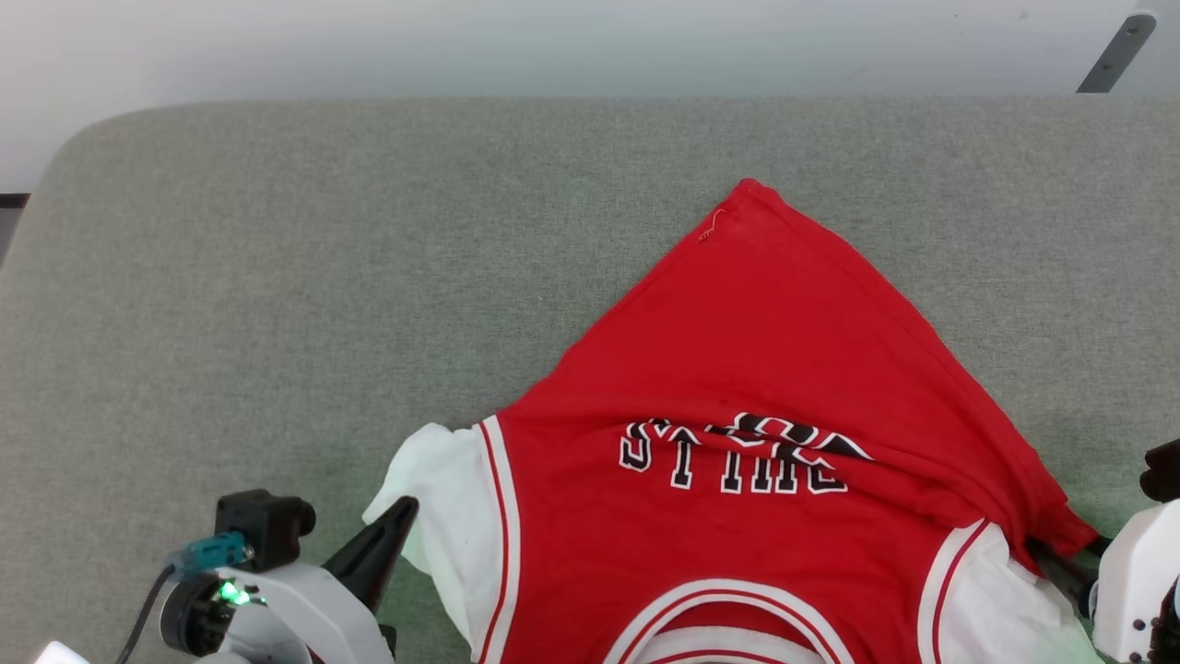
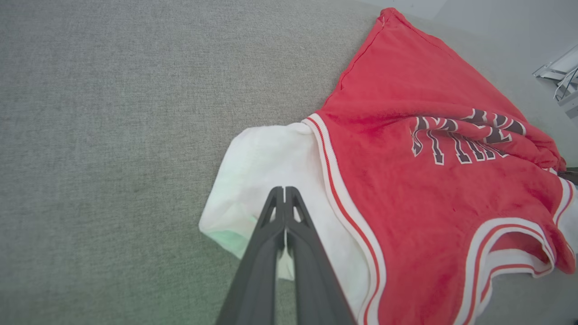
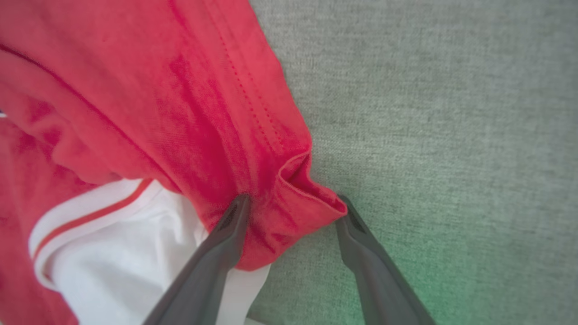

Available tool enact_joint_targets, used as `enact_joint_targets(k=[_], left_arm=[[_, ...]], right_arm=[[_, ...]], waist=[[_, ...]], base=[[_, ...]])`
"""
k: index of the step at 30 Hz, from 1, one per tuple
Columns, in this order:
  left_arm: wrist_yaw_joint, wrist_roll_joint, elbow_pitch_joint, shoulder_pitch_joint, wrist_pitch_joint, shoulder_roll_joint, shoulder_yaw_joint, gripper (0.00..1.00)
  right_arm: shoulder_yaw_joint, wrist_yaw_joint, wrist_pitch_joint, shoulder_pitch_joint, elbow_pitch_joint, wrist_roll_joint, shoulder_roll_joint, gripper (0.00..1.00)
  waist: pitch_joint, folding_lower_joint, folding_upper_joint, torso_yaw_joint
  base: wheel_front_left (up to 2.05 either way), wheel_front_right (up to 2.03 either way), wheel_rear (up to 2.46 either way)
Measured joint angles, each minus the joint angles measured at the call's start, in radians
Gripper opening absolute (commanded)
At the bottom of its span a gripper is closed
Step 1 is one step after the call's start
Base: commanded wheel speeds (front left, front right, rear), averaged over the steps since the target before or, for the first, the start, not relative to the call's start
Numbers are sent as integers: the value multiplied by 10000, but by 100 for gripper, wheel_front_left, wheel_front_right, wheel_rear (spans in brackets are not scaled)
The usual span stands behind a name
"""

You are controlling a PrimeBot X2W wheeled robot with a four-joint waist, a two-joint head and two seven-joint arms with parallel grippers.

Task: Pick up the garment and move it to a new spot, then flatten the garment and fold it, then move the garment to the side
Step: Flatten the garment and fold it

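The garment point(image 1: 737, 369), a red jersey T-shirt with white sleeves, lies on the grey padded surface point(image 1: 277, 277) with its striped collar point(image 1: 719, 618) toward me. One hem corner is drawn to a point at the far end, and creased black white-edged lettering point(image 1: 737, 452) crosses the chest. My left gripper point(image 2: 283, 192) is shut, its tip over the white left sleeve point(image 2: 266, 158); it also shows at the lower left point(image 1: 401, 512). My right gripper point(image 3: 292, 201) is open, with a bunched red hem fold point(image 3: 298, 198) between its fingers, next to the other white sleeve point(image 3: 117, 253); at the lower right, the gripper point(image 1: 1065, 563) is partly under the cloth.
The grey surface stretches wide to the left and far side of the garment, ending in a rounded far-left corner point(image 1: 83, 138). A dark metal bar point(image 1: 1115, 51) stands beyond the far right edge. A pale metal frame point(image 2: 560, 72) shows past the surface.
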Motion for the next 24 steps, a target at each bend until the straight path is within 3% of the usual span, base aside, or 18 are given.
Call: enact_joint_targets(k=[6, 13, 19, 24], left_arm=[[12, -58, -56, 82, -77, 6, -2, 0], [23, -71, -138, 112, -102, -56, -48, 0], [-79, 15, -163, -33, -67, -290, -180, 0], [-351, 251, -58, -547, 17, -700, -407, 0]], right_arm=[[-424, -84, 1195, 349, -1045, 155, -186, 100], [-1156, -94, 2034, 248, -3448, -309, -167, 100], [-938, -94, 1515, -1008, -4194, -928, -341, 100], [186, -96, 318, -3106, -3298, -1055, -759, 100]], waist=[[-137, -1, 0, 4], [-211, 0, 0, 218], [-139, -1, 0, 557], [83, -1, 0, 1129]], base=[[0, 0, 0], [0, 0, 0], [0, 0, 0], [0, 0, 0]])
